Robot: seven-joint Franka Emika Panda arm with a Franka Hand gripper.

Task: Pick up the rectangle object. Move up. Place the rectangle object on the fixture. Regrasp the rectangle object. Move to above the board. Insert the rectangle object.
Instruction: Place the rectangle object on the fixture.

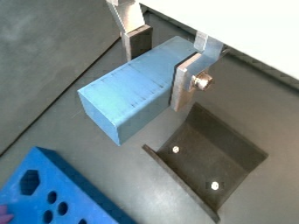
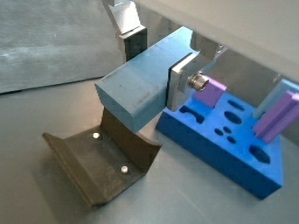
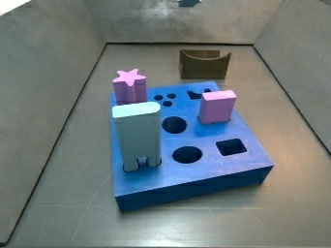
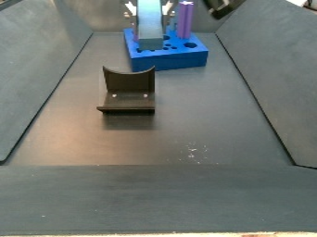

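Open floor beneath gripper, rectangle object

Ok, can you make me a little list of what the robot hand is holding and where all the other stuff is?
gripper: shut on the rectangle object, raised in the air above the floor
rectangle object: grey-blue bar clamped between the fingers, not touching the fixture
fixture: dark cradle on the floor, empty, below the bar in both wrist views
board: blue slab on the floor, apart from the fixture
on the board: pink star piece, pink block, pale blue block, all upright
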